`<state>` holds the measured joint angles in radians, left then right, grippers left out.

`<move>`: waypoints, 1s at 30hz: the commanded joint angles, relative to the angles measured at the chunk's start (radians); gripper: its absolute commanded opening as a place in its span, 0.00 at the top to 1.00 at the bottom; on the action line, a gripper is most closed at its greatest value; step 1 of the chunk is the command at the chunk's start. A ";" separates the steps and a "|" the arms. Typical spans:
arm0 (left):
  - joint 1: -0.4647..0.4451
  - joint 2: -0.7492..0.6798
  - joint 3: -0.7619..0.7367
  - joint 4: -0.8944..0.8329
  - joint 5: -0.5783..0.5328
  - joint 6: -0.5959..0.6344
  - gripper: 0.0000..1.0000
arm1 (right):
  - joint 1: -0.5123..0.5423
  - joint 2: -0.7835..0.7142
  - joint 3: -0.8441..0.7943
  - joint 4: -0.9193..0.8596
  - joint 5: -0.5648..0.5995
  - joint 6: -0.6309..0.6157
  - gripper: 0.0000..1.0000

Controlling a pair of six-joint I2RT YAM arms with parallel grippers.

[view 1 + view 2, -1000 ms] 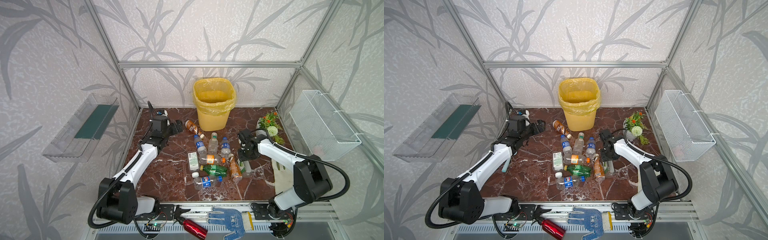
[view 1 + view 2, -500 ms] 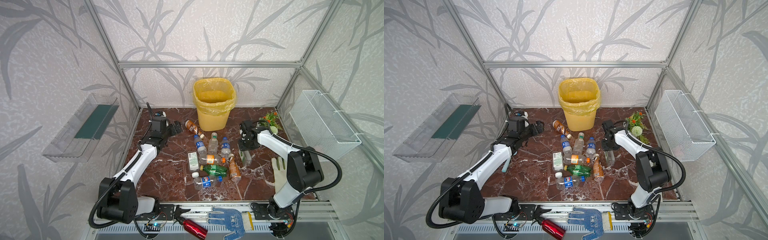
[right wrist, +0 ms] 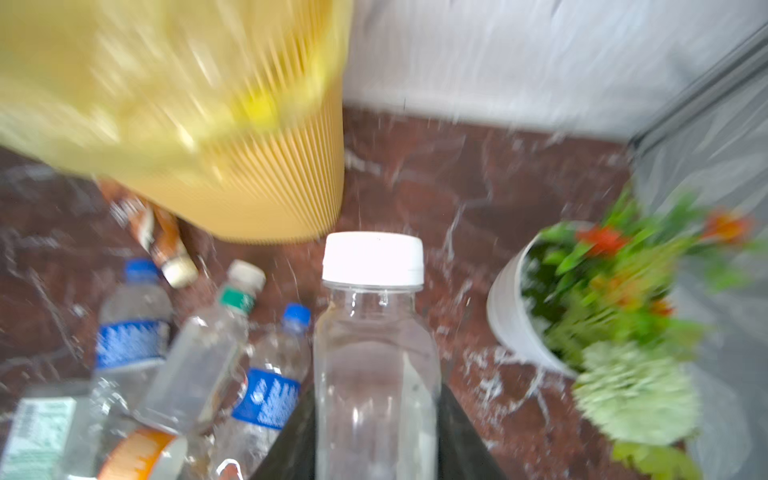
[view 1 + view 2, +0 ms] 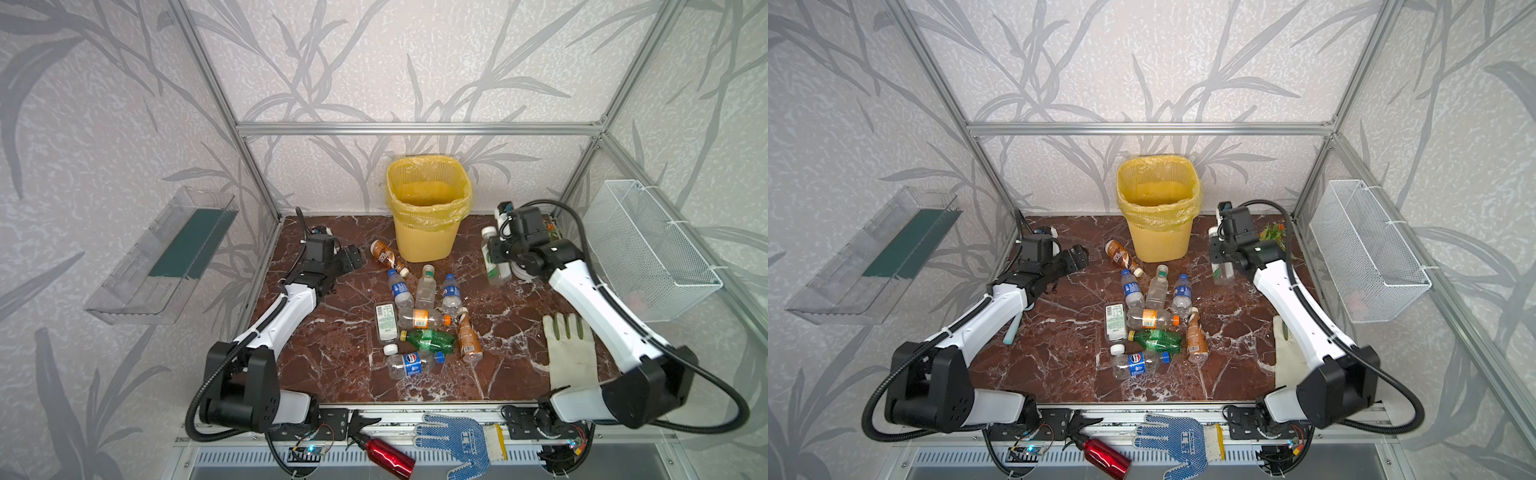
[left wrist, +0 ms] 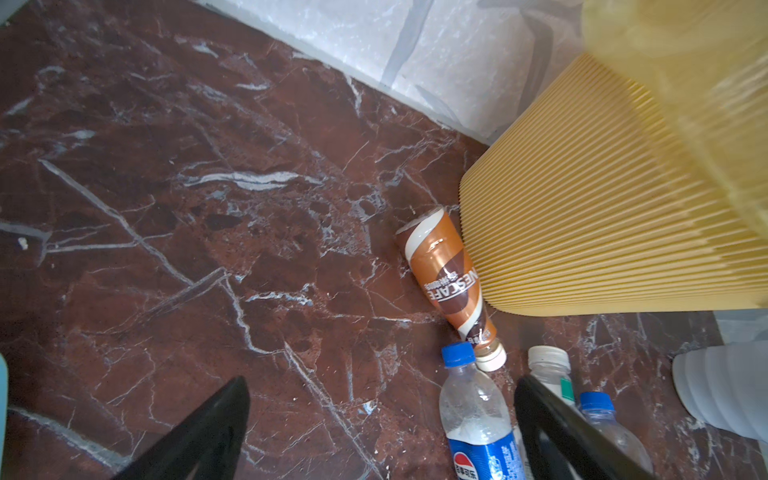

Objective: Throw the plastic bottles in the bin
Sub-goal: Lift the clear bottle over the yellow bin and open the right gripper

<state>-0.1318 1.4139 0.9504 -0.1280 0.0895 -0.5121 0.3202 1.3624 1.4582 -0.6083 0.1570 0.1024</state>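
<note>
Bin (image 4: 424, 243): standing at the back wall, bag-lined, no bottle showing inside.
Bottle heap (image 4: 424, 320): nine or so are lying mid-floor before it, and the coffee bottle (image 4: 384, 253) is resting just beside its base.
Right gripper (image 4: 498, 254): I am clamping it on the white-capped bottle (image 3: 376, 353). A second ago it was low beside the heap. Now I am carrying it up, right of the bin and not yet over the mouth, so the first drop is pending.
Left gripper (image 4: 352, 258): I am holding its jaws wide apart, empty, near the coffee bottle.
</note>
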 commanded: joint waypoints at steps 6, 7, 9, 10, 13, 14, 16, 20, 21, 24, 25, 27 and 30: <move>0.009 0.077 0.065 -0.048 0.025 -0.028 0.01 | -0.022 -0.053 0.310 0.247 0.003 -0.071 0.68; 0.008 0.084 0.070 -0.049 0.030 -0.031 0.01 | -0.020 -0.030 0.330 0.274 -0.012 -0.057 0.68; 0.008 0.096 0.079 -0.047 0.044 -0.040 0.01 | -0.021 0.034 0.372 0.303 -0.056 -0.018 0.68; 0.009 0.102 0.084 -0.045 0.054 -0.046 0.01 | -0.021 0.083 0.397 0.313 -0.095 0.014 0.68; 0.009 0.123 0.092 -0.045 0.077 -0.065 0.01 | -0.006 0.281 0.523 0.295 -0.237 0.082 0.68; 0.008 0.131 0.092 -0.043 0.085 -0.071 0.01 | 0.006 0.386 0.621 0.242 -0.293 0.083 0.64; 0.009 0.145 0.093 -0.045 0.098 -0.080 0.02 | 0.030 0.596 0.925 0.040 -0.341 0.064 0.54; 0.009 0.156 0.101 -0.081 0.116 -0.077 0.02 | 0.028 0.938 1.638 -0.295 -0.303 0.087 0.20; 0.008 0.157 0.100 -0.084 0.118 -0.076 0.02 | 0.027 0.956 1.707 -0.295 -0.299 0.094 0.15; 0.009 0.157 0.094 -0.088 0.126 -0.076 0.02 | 0.039 0.788 1.433 -0.161 -0.270 0.081 0.09; 0.008 0.157 0.094 -0.091 0.129 -0.077 0.02 | 0.045 0.714 1.304 -0.087 -0.252 0.068 0.08; 0.009 0.155 0.089 -0.084 0.131 -0.087 0.02 | 0.049 0.569 1.035 0.087 -0.233 0.061 0.07; 0.009 0.154 0.083 -0.062 0.140 -0.109 0.02 | 0.049 0.401 0.728 0.288 -0.228 0.069 0.05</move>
<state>-0.1287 1.5711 1.0225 -0.1982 0.2138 -0.5934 0.3634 1.9347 2.3112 -0.5777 -0.0872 0.1722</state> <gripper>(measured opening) 0.980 0.944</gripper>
